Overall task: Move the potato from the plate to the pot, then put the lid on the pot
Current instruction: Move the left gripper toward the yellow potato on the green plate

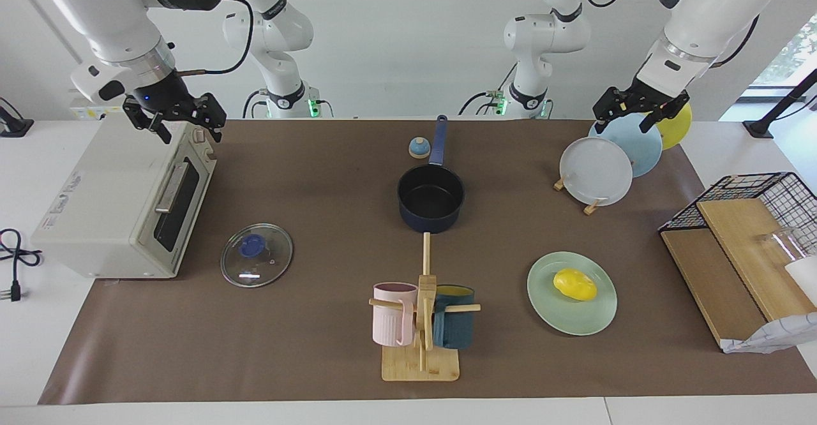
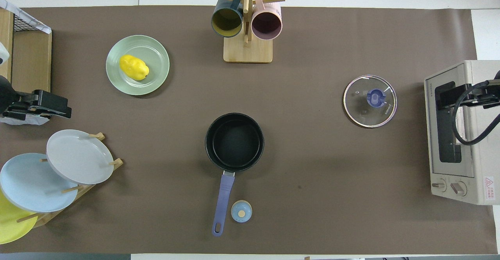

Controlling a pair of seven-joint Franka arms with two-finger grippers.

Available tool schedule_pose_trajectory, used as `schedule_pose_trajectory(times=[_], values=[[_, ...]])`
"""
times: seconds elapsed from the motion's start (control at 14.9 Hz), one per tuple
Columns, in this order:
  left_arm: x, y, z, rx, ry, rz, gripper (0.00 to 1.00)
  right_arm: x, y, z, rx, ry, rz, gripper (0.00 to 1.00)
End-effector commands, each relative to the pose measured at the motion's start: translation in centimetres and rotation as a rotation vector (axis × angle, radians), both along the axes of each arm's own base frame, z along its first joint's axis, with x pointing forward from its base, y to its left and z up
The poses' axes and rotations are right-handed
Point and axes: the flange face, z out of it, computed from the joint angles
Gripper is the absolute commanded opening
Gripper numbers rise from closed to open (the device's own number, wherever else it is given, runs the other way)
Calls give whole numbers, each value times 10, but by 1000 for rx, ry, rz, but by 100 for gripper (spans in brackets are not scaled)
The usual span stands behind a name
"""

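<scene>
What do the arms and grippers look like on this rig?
Both arms have glossy white rounded shells with black bands at the joints, silver wrist rings and black cables looping along them. The left gripper and right gripper are black, angular two-finger units.

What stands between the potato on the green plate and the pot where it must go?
Nothing visible does. The brown mat between the potato on its plate and the pot is bare; the mug rack stands beside that path, not on it.
</scene>
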Motion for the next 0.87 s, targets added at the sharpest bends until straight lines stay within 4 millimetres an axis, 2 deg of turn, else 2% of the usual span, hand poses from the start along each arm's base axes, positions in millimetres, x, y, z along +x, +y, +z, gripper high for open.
schedule_pose_trajectory(times=[0.0, 0.27, 0.67, 0.8], values=[[-7, 0, 1, 8, 3, -6, 100, -3, 0, -1, 19, 6, -18, 100], [-6, 3, 1, 6, -3, -1, 100, -3, -2, -1, 19, 6, -23, 100], [-9, -3, -3, -2, -36, -50, 100, -3, -1, 0, 19, 3, -24, 100], [-1, -5, -2, -8, -88, -28, 100, -3, -2, -1, 19, 4, -24, 100]])
